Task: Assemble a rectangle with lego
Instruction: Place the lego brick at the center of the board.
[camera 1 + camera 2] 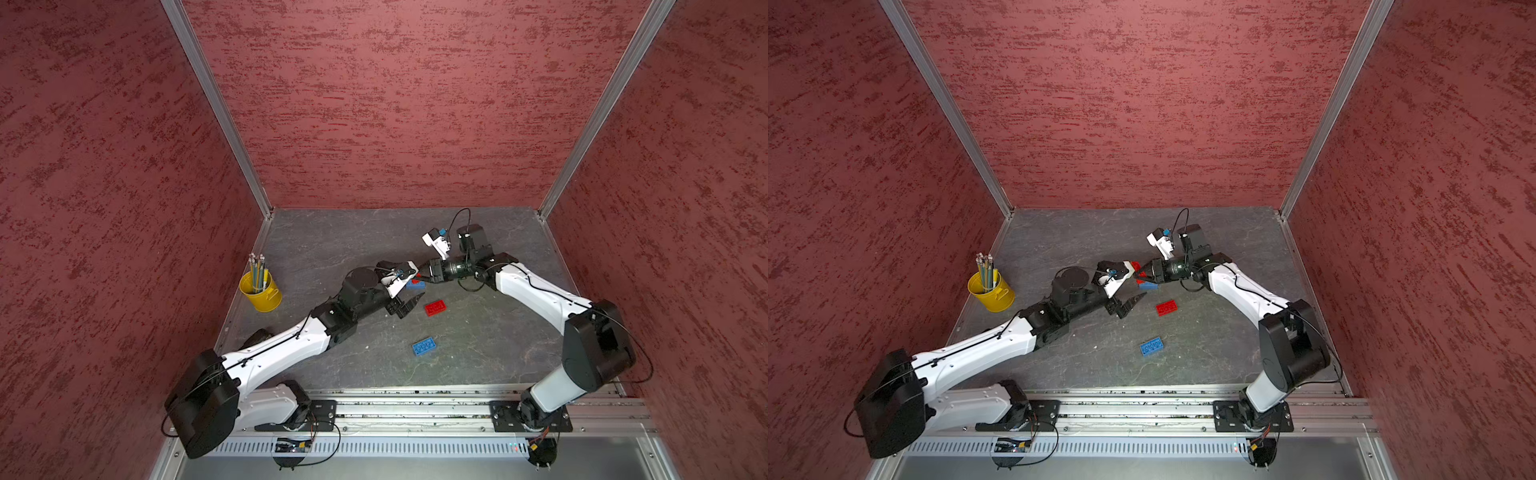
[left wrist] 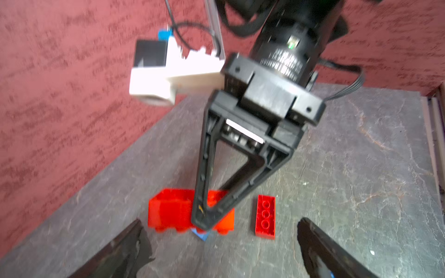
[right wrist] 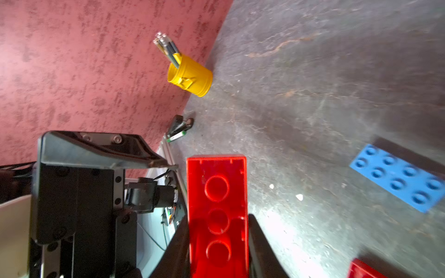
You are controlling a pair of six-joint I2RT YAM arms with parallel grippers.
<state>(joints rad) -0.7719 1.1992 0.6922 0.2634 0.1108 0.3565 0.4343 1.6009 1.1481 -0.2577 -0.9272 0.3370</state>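
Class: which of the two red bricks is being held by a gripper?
The red brick clamped in the right gripper; the other red brick lies free on the table.

left arm (image 1: 282,353), right arm (image 1: 536,286): glossy white shells, chunky black joints, thin black cables clipped alongside. White wrist camera block (image 2: 154,72), blue plug (image 2: 165,33). Black bolted base plates (image 1: 320,409), 6 o'clock edge.

The first brick (image 3: 218,211) is glossy red, the second brick (image 1: 435,308) red too, the third brick (image 1: 424,346) blue. The pencil cup (image 1: 262,293) is yellow, the desk (image 1: 478,332) veined dark grey, the walls (image 1: 395,104) mottled red.
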